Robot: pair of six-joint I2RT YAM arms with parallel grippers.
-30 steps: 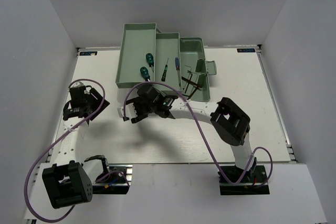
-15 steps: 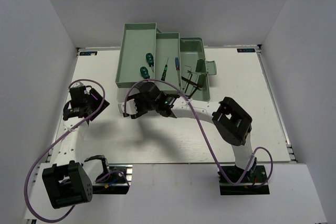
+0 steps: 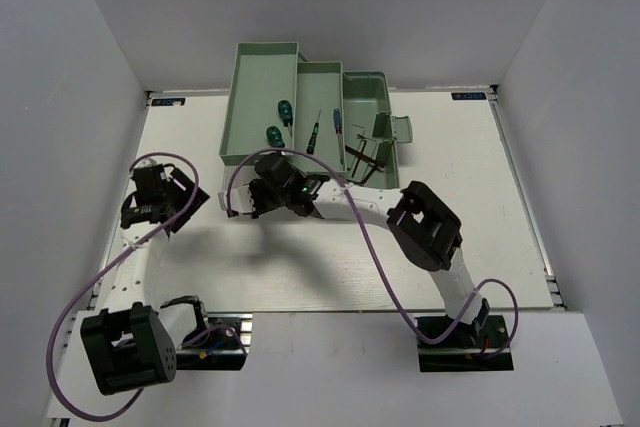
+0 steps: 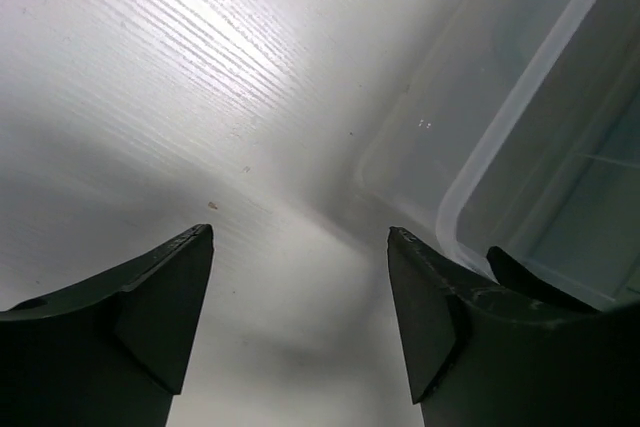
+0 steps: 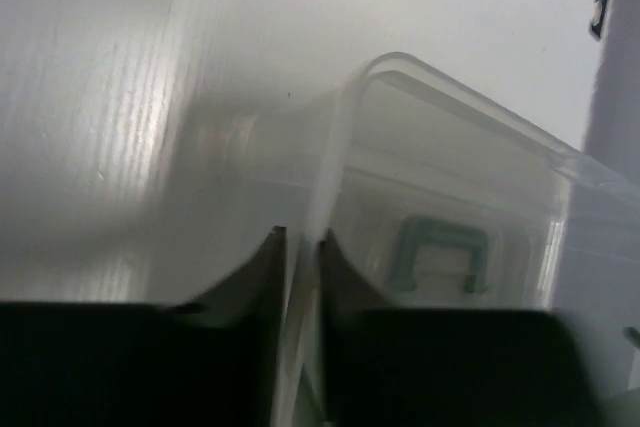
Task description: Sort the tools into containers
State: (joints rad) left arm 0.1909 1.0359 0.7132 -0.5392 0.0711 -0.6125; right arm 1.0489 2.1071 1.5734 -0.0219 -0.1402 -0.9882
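The screwdrivers (image 3: 273, 136) and hex keys (image 3: 362, 155) are laid in the toolbox (image 3: 262, 77) trays, so sorting is judged done. The clear lid (image 5: 440, 137) is pinched by the narrow right hand (image 5: 300, 247); the left hand (image 4: 300, 237) is wide, empty.

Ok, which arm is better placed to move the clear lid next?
Right, probably. The right gripper is closed on the rim of the clear lid, so it can likely swing it at once. The left gripper hangs open over the table beside the lid's corner, gripping nothing.
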